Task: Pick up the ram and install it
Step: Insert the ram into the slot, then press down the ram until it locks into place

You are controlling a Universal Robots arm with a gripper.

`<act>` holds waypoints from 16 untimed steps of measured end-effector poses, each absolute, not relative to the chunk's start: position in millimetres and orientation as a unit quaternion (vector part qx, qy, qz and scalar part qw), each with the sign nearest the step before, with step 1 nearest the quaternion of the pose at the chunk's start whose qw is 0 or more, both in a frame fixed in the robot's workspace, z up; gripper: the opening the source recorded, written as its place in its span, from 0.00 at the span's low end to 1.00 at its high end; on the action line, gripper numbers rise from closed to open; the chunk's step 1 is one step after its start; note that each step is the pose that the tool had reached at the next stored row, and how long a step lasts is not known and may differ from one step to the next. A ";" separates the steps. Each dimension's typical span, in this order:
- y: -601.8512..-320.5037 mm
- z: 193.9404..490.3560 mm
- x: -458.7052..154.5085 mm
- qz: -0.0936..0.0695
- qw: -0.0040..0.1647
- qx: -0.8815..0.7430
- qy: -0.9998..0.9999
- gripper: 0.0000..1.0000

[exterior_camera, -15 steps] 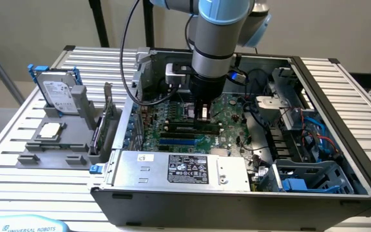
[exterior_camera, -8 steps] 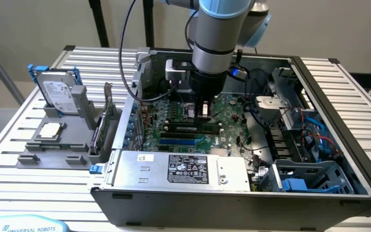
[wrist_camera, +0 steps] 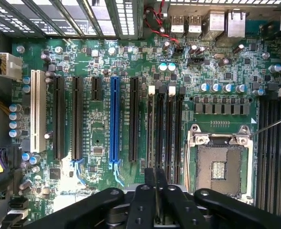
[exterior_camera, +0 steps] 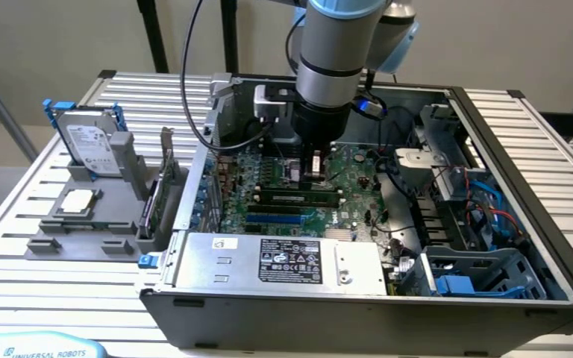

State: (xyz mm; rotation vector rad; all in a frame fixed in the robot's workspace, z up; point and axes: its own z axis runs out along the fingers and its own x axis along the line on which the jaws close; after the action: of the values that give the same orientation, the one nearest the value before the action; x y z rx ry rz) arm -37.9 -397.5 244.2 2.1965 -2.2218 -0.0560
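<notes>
On the exterior view's left, the grey holder (exterior_camera: pixel 77 224) on the tabletop carries a hard drive (exterior_camera: pixel 92 142) and a processor chip (exterior_camera: pixel 77 200). Inside the open computer case (exterior_camera: pixel 366 306), the fingers (wrist_camera: pixel 149 191) are clenched together, low over the memory slots (wrist_camera: pixel 165 129). The ram (exterior_camera: pixel 295 198) lies along those slots just beside them. So it looks delivered, though whether it's fully seated I can't tell. Further back, the processor socket (wrist_camera: pixel 220 167) sits bare.
</notes>
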 end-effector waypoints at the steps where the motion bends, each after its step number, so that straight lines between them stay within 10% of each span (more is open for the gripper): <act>1: -397.5 244.2 -38.0 -0.018 0.008 0.703 -0.711 0.13; 16: -397.6 244.0 -38.1 -0.017 0.008 0.703 -0.711 0.11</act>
State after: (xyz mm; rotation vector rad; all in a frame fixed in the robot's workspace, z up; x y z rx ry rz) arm -38.1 -397.6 244.0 2.1970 -2.2223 -0.0543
